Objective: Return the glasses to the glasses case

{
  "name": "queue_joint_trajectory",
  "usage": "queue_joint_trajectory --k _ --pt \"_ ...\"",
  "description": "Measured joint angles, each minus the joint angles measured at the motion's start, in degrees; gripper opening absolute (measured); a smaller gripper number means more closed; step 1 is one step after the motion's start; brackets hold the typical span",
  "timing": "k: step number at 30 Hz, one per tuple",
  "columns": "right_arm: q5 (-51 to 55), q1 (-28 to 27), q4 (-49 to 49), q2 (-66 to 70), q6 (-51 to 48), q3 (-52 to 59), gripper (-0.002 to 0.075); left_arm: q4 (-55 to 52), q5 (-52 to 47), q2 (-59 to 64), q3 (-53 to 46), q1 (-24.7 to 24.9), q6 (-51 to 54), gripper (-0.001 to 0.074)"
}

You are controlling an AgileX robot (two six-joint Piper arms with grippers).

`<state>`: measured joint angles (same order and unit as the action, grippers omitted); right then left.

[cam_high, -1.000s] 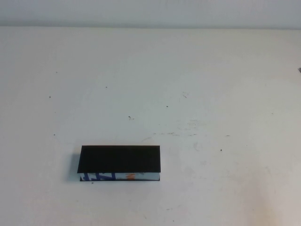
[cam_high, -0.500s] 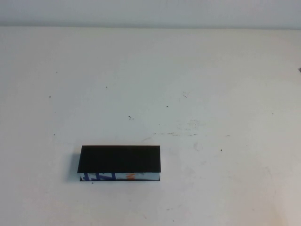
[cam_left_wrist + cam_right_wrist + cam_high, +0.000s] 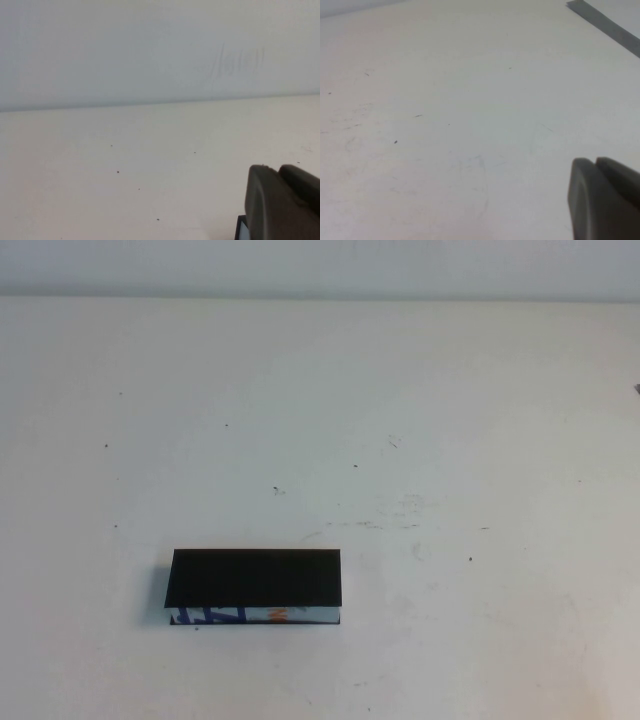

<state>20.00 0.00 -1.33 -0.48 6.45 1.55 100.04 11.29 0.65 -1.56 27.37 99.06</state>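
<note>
Glasses case (image 3: 256, 586) lies shut at about seven o'clock on the white table (image 3: 450, 420), black lid down, its blue, white and orange patterned edge facing the robot; no glasses show in any view, so presumably they are already inside. Neither arm appears from above. The left gripper (image 3: 285, 202) hangs fairly high over the table just beside a corner of the case (image 3: 243, 229), fingers pressed together and empty. The right gripper (image 3: 605, 200) hovers over bare table well to the right, jaws closed on nothing. If any step remains, it is probably only checking that the flap sits flush, pressing gently along the lid without sliding the case. The tabletop is scuffed and speckled, with a pale wall (image 3: 125, 50) behind it
</note>
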Motion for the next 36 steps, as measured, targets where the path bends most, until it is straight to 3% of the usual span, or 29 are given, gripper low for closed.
queue_joint_trajectory --k 16,21,29,33,36 --pt "0.12 0.0 0.0 0.0 0.0 0.0 -0.0011 -2.06 2.27 0.66 0.0 0.0 -2.49 0.0" --pt "0.12 0.0 0.0 0.0 0.0 0.0 -0.0011 -19.35 4.16 4.45 0.0 -5.69 -20.53 0.0" --pt "0.12 0.0 0.0 0.0 0.0 0.0 -0.0011 -67.94 -7.49 3.8 0.0 -21.01 -65.6 0.0" --pt "0.12 0.0 0.0 0.0 0.0 0.0 -0.0011 -87.09 -14.2 0.11 0.0 -24.28 -83.32 0.0" --pt "0.12 0.0 0.0 0.0 0.0 0.0 -0.0011 -93.86 -19.35 -1.07 0.0 -24.66 -90.03 0.0"
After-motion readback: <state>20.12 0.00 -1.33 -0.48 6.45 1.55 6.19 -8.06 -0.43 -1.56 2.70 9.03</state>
